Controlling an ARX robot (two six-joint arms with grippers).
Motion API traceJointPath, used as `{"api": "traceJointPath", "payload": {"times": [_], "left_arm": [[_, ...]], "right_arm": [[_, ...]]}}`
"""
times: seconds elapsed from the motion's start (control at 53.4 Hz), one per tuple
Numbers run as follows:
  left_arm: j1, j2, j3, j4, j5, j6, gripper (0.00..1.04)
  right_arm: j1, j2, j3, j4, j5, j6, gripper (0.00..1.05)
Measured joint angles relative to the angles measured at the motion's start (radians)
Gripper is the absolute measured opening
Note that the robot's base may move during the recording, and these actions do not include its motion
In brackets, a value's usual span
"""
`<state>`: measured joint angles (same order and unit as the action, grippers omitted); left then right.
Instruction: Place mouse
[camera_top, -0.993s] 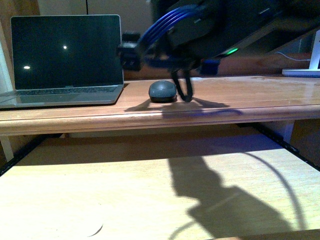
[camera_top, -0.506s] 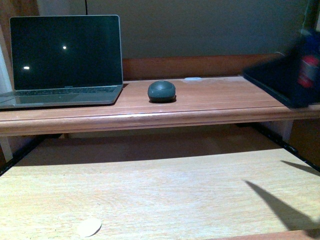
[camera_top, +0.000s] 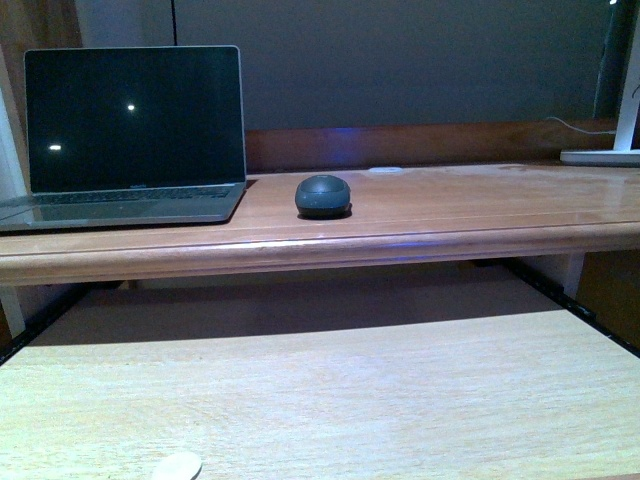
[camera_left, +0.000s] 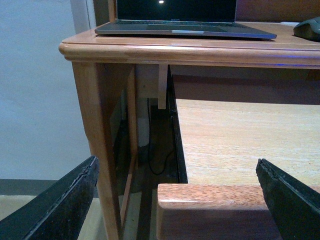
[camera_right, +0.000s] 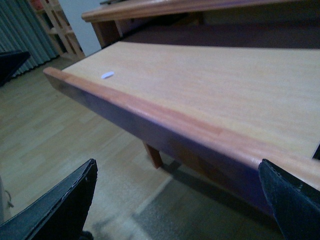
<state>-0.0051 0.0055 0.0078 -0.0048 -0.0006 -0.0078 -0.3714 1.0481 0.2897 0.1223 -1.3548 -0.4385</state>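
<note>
mouse sits dome up on the upper desk shelf, near the right front corner of the open laptop and apart from it. laptop screen dark, two small light spots on it. white base at the far right of the shelf. below, pale wood pull-out board, with a small pale disc near its front edge, toward the left. left gripper: fingers spread wide and empty, low beside the desk leg, with mouse and laptop up on the shelf beyond. right gripper: fingers spread wide and empty, hanging over the floor in front of the board's rim.
</note>
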Motion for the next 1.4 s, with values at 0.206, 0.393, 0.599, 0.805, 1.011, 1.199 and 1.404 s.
{"api": "traceJointPath", "payload": {"times": [0.206, 0.393, 0.599, 0.805, 1.011, 1.199, 1.404], "left_arm": [[0.0, 0.0, 0.0, 0.0, 0.0, 0.0, 0.97], [0.0, 0.0, 0.0, 0.0, 0.0, 0.0, 0.97], [0.0, 0.0, 0.0, 0.0, 0.0, 0.0, 0.97], [0.0, 0.0, 0.0, 0.0, 0.0, 0.0, 0.97], [0.0, 0.0, 0.0, 0.0, 0.0, 0.0, 0.97], [0.0, 0.0, 0.0, 0.0, 0.0, 0.0, 0.97], [0.0, 0.0, 0.0, 0.0, 0.0, 0.0, 0.97]], "right_arm": [[0.088, 0.005, -0.032, -0.101, 0.056, -0.221, 0.97], [0.208, 0.022, -0.105, 0.224, 0.143, -0.084, 0.97], [0.385, 0.139, -0.135, 0.601, 0.299, 0.143, 0.97], [0.603, 0.383, -0.048, 0.857, 0.589, 0.242, 0.97], [0.753, 0.626, 0.156, 0.921, 0.906, 0.299, 0.97], [0.839, 0.779, 0.36, 0.894, 1.171, 0.347, 0.97], [0.88, 0.853, 0.49, 0.837, 1.343, 0.366, 0.97]]}}
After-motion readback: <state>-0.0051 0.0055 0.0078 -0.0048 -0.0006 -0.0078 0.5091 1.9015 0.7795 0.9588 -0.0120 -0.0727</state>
